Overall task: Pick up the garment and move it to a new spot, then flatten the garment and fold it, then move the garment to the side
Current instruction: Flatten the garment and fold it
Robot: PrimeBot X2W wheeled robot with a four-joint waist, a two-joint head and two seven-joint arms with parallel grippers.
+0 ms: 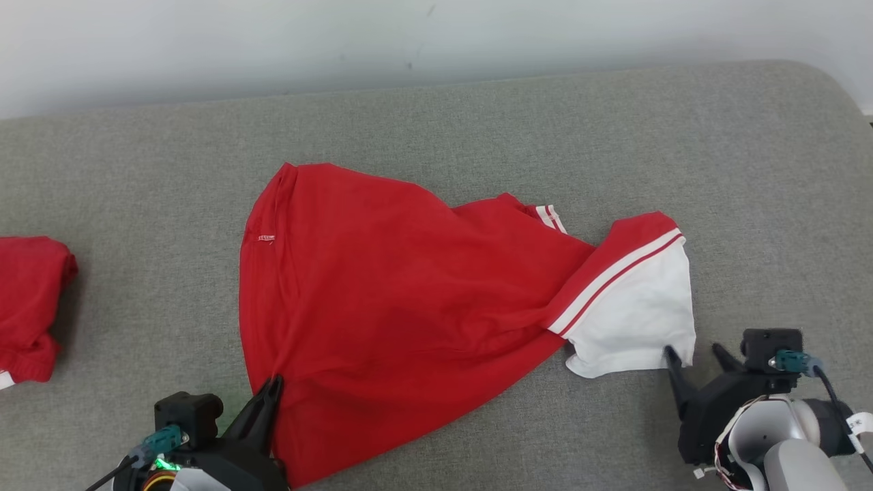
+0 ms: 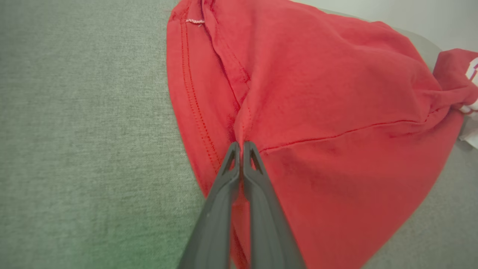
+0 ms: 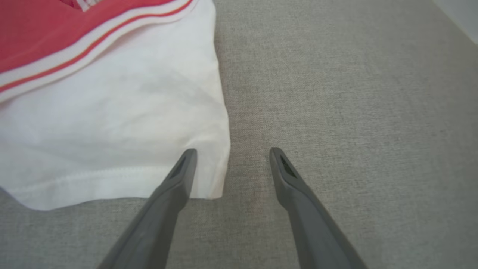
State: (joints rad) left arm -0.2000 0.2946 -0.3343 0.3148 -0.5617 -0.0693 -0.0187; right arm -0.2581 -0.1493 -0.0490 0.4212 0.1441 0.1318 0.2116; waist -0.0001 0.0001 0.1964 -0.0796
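The garment [image 1: 395, 293] is a red shirt with a white, red-striped sleeve [image 1: 634, 314], spread rumpled on the grey cushion. My left gripper [image 1: 275, 383] is shut on a pinch of red cloth at the garment's near-left hem; in the left wrist view the fingers [image 2: 242, 146] meet with a fold of garment [image 2: 317, 112] gathered between them. My right gripper [image 1: 692, 354] stands open at the white sleeve's near-right corner. In the right wrist view its left finger lies over the white sleeve [image 3: 112, 130] corner and the other over bare cushion, the gripper [image 3: 231, 151] holding nothing.
A second red garment [image 1: 31, 307] lies bunched at the left edge of the cushion. The grey cushion [image 1: 750, 170] runs back to a pale wall [image 1: 436, 41], with its rounded corner at the far right.
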